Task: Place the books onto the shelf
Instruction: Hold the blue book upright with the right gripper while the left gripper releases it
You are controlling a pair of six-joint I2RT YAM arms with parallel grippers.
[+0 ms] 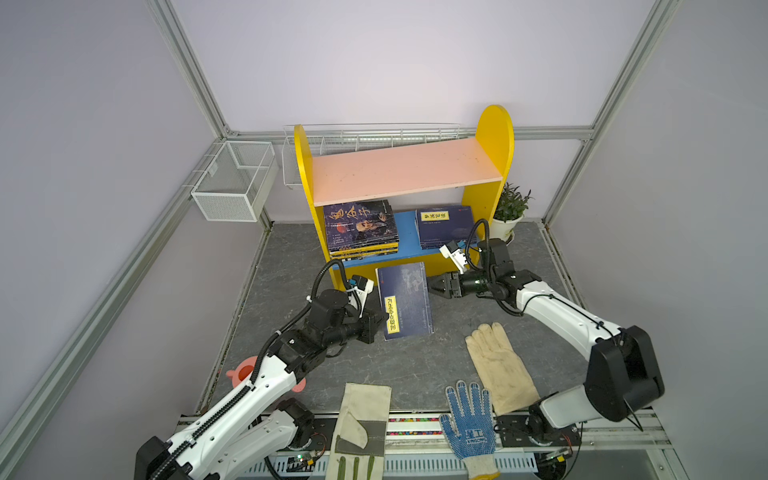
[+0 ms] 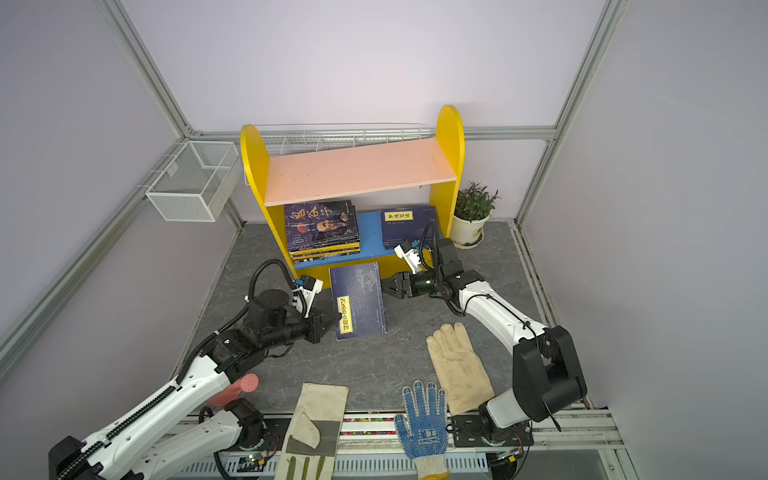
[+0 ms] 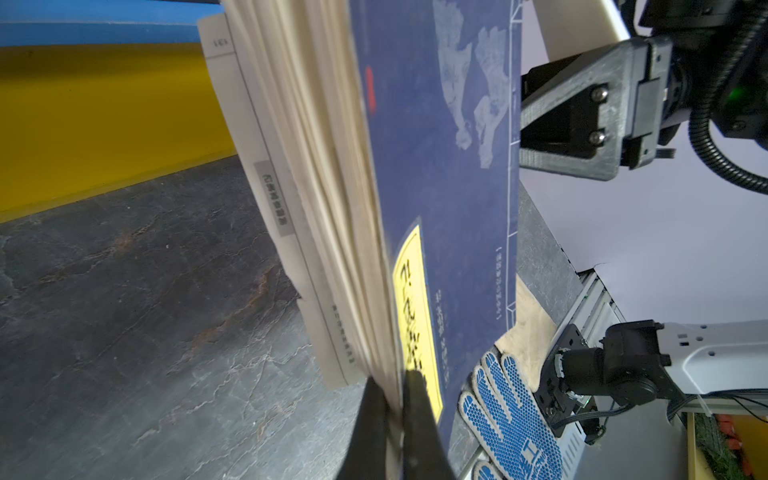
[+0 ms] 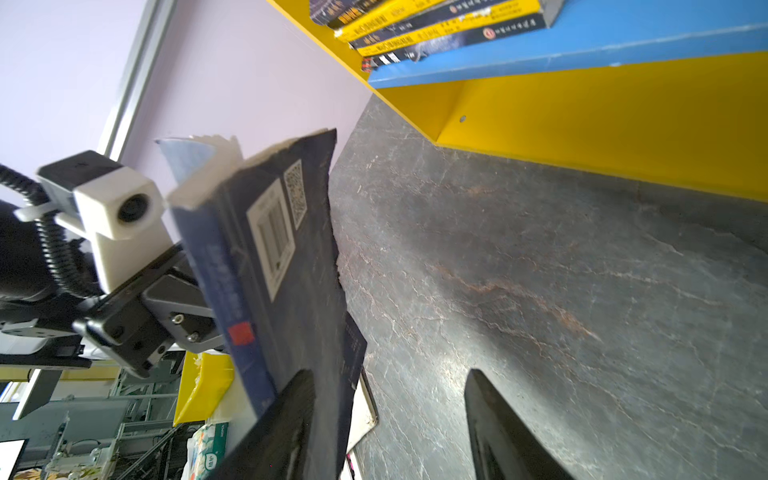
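A: How were the walls [image 1: 374, 62]?
B: Plain, of pale lilac, at the back and on both sides; aluminium posts [image 1: 196, 75] ran up the corners.
A: And the surface below?
B: A dark grey tabletop [image 1: 415, 370] with stone veins and some rusty streaks; soft, even light lay on it, with a pale sheen in the right wrist view.
A: Any fittings?
B: A white mesh basket [image 1: 232, 183] hung on the left rail; a long wire basket [image 1: 374, 137] hung at the back; a small potted plant [image 1: 511, 208] stood in the far right corner.
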